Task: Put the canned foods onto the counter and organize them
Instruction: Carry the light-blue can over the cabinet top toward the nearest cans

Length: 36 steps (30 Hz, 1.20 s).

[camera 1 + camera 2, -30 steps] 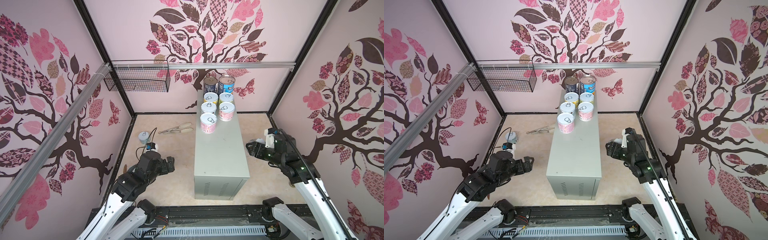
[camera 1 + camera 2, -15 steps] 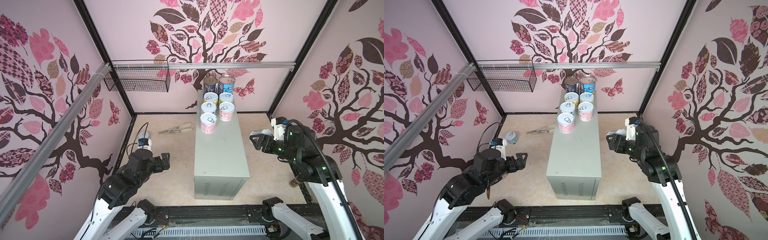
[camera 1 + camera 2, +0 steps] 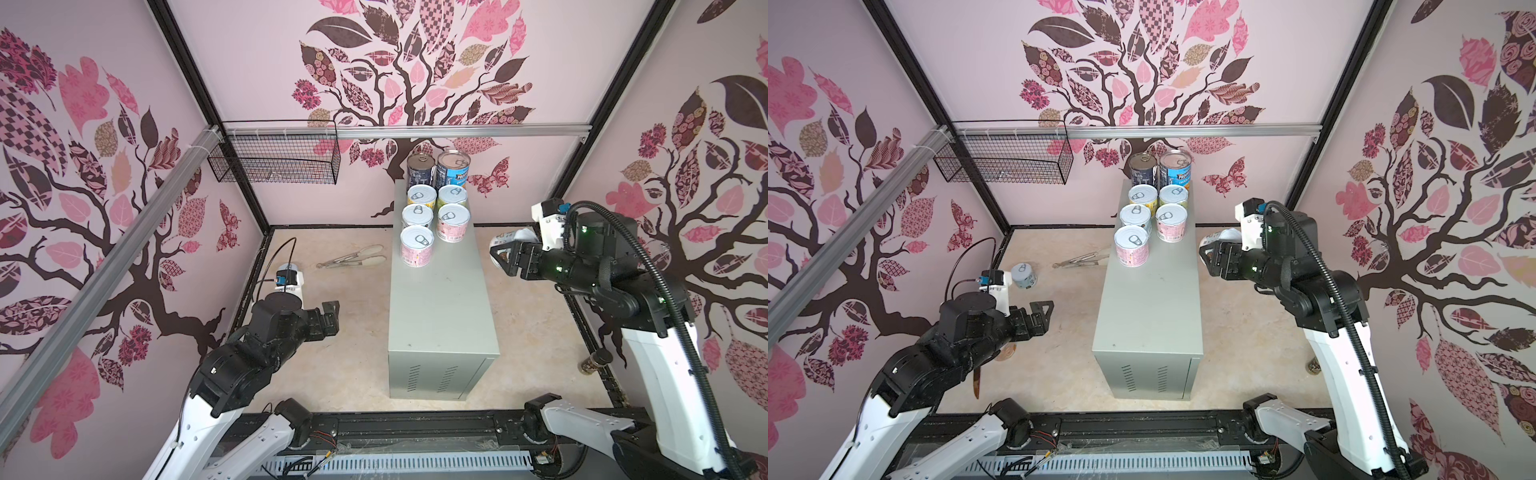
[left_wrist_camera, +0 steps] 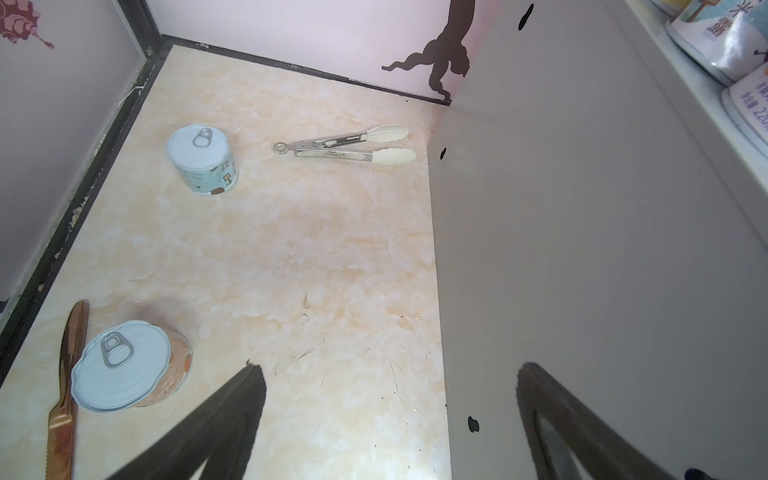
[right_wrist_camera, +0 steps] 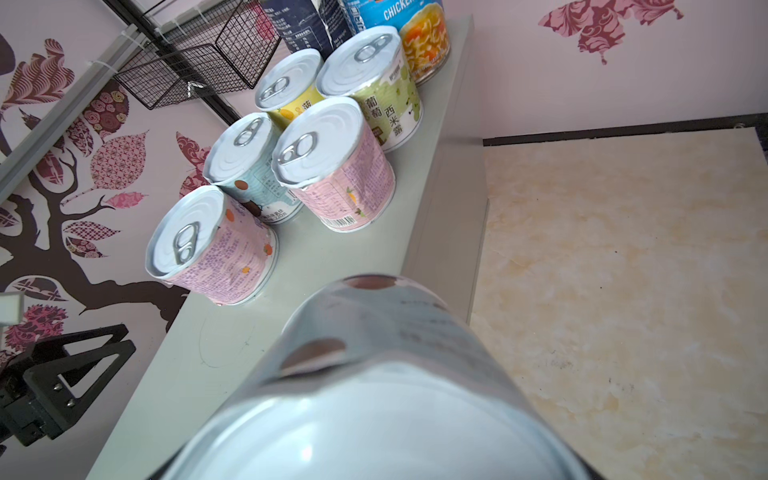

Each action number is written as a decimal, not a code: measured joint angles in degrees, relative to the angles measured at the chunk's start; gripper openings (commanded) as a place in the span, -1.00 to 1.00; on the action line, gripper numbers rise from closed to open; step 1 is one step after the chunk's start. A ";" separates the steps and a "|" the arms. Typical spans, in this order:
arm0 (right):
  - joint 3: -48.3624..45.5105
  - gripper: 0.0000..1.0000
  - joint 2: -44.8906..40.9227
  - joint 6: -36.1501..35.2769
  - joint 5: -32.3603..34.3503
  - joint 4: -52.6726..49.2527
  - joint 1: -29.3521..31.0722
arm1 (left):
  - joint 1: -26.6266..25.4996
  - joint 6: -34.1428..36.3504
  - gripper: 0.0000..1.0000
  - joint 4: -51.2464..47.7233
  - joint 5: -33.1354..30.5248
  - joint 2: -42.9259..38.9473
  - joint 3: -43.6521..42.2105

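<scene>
Ideally, the right gripper point(image 3: 505, 258), clasping a short tin point(image 3: 513, 237), should set it upright on the counter point(image 3: 440, 316) just beside the front pink tin point(image 3: 417, 246).

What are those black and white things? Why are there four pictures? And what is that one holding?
They are two robot arms with pinchers, called grippers, for hands. Two pictures look down from above. The other two come from a small camera on each arm's wrist. The right gripper is squeezing a can near the grey counter, where seven cans stand in rows. The left gripper is open and empty. Its wrist camera shows two more cans on the floor, plus tongs and a knife.
</scene>
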 measured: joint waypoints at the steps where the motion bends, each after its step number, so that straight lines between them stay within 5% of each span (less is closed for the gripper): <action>1: 0.68 0.08 0.59 -0.11 0.04 -0.33 0.37 | 0.00 0.13 0.96 0.20 0.00 0.22 0.00; 19: 10.86 0.09 13.79 -1.16 10.69 -4.09 17.11 | 0.02 1.79 0.96 5.11 -0.28 2.29 -1.66; 36: 12.33 0.25 20.09 -2.23 14.82 -3.98 18.21 | 0.59 3.08 0.96 8.04 -0.33 3.34 -5.92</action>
